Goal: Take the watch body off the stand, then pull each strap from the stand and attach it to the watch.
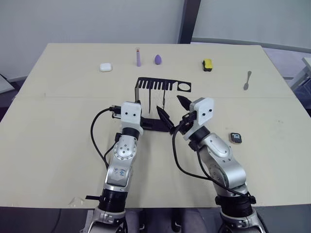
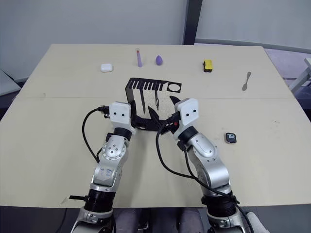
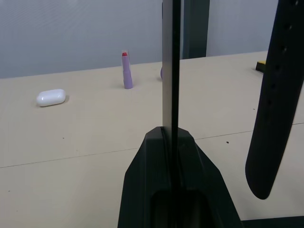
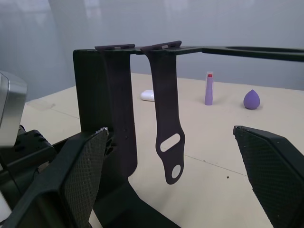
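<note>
Beige table (image 1: 58, 145): stand (image 1: 163, 85), hanging straps (image 4: 167, 118), watch body (image 1: 235, 138), no legible writing.

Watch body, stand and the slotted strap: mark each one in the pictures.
watch body (image 1: 235, 138): left eye view, middle of its black screen, flat on the table.
stand (image 1: 185, 87): left eye view, rim of the round hole in its top comb.
slotted strap (image 4: 166, 109): right wrist view, mid-length of the hanging band.
</note>
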You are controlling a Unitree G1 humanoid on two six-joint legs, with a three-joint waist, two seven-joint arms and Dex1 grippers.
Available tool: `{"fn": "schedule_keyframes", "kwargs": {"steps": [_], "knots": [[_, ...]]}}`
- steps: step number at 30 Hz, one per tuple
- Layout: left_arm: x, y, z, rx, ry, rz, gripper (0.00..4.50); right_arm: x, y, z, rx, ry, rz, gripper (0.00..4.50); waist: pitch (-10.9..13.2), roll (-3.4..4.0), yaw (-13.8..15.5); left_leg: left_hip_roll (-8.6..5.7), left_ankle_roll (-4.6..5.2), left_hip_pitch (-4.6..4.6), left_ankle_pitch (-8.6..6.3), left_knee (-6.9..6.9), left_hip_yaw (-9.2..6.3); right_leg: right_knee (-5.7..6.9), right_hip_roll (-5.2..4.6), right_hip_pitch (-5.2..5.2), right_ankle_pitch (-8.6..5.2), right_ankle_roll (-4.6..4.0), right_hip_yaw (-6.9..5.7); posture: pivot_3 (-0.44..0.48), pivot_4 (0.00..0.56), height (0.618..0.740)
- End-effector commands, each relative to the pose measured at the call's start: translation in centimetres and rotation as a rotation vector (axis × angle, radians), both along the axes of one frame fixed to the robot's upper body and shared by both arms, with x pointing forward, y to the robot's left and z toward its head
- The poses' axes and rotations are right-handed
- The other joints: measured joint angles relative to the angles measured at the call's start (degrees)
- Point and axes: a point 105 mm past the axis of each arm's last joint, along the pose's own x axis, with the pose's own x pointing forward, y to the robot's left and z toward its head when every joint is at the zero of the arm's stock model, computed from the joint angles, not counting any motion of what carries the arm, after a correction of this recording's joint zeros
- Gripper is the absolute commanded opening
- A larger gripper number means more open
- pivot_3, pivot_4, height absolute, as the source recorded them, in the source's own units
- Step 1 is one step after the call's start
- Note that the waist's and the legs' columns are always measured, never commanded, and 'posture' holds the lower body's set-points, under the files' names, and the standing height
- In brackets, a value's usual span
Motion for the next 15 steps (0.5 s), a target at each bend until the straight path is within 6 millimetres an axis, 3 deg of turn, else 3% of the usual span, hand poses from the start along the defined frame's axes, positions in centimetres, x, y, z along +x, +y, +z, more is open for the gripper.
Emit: {"fn": "schedule_keyframes", "kwargs": {"steps": [1, 15], "knots": [[-0.2, -0.7, 1.0, -0.009, -0.034, -0.009, 0.05, 0.5, 0.2, 1.3, 0.004, -0.045, -0.021, 4.5, 0.0, 0.0, -0.1, 0.0, 0.0, 0.0, 0.0, 0.0, 0.0, 0.0, 0.0, 0.0, 0.0, 0.0, 0.0, 0.0, 0.15, 0.74], [-0.6, -0.8, 1.4, -0.008, -0.052, -0.014, 0.05, 2.3, 0.7, 0.9, 0.022, -0.028, -0.084, 4.5, 0.0, 0.0, -0.5, 0.0, 0.01, -0.02, -0.01, 0.0, 0.0, 0.0, -0.03, 0.0, 0.0, 0.0, -0.11, 0.0, 0.15, 0.74]]}}
